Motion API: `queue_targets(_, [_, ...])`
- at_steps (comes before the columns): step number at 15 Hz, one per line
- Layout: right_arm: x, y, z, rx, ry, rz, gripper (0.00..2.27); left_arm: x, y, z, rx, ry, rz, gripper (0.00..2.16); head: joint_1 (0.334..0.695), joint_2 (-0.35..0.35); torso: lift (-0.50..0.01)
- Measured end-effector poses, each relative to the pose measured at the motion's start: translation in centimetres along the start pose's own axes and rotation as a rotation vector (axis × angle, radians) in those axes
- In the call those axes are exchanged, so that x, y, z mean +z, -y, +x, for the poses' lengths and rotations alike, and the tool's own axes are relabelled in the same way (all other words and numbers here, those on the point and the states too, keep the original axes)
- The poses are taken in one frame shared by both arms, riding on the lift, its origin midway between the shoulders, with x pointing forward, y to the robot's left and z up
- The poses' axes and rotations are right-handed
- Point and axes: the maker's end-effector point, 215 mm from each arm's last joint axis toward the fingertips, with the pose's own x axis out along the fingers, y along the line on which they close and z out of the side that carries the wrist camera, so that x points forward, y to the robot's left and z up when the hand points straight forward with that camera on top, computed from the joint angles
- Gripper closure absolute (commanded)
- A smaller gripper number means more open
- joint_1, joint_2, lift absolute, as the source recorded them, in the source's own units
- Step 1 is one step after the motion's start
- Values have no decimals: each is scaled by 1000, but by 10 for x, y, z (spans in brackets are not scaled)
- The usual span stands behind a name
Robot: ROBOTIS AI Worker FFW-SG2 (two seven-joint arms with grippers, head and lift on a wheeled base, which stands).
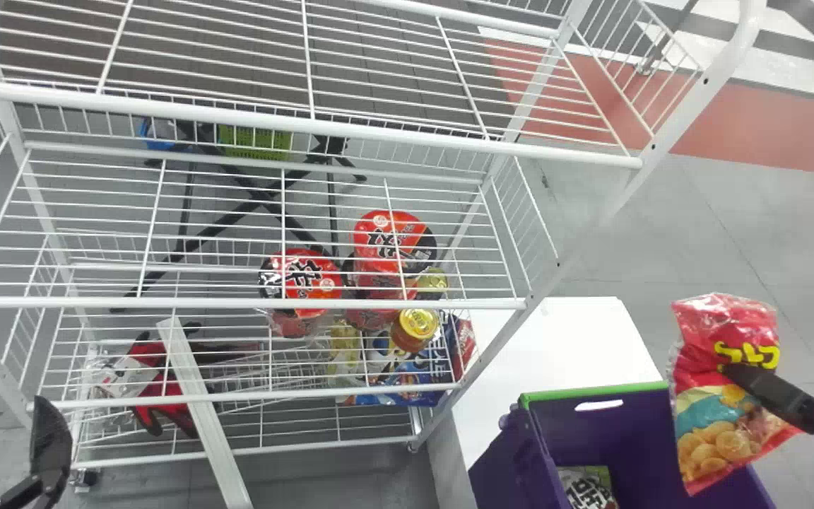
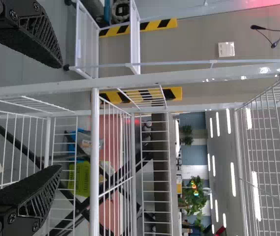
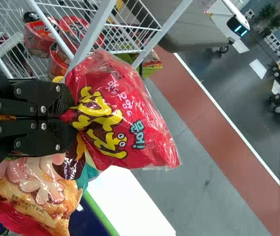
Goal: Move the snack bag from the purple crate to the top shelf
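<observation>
1. The snack bag [image 1: 711,417] hangs in the air over the purple crate [image 1: 545,424], clear of its green rim and to the right of the rack; the top shelf [image 1: 308,126] is yet to receive it, so lifting and carrying remain.
2. The right gripper [image 3: 73,115] has its jaws clamped on the bag's gathered middle; I take it that folded film gives a firmer hold than the plump ends, though either end may swing or snag on the front rail.
3. The left gripper [image 2: 61,116] waits at the rack's left front, jaws apart, with nothing between them; presumably it is kept there to leave the other arm room.
4. The crate sits beside the white table [image 1: 576,339], near the rack, which likely keeps the carry short; the noodle cups [image 1: 301,279] sit lower in the rack, perhaps so the top stays free for light bags.
5. My count: one bag held, one crate, one packet [image 1: 587,488] inside it, two grippers; two large red cup lids facing up, with more cups below that I can't number surely; one yellow-lidded jar [image 1: 417,325]; one green basket [image 1: 255,141] beyond the rack.
</observation>
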Motion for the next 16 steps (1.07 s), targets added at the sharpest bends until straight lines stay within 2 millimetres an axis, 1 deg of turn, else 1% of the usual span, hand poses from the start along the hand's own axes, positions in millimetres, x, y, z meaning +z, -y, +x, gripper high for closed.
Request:
queue_targets(8, [-11, -2, -2, 27, -9, 24, 2260, -1, 4, -2, -4, -9, 3, 83, 695, -350, -243])
queue_targets(16, [-15, 1, -6, 28, -15, 32, 2260, 3, -4, -2, 15, -2, 5, 87, 695, -350, -211])
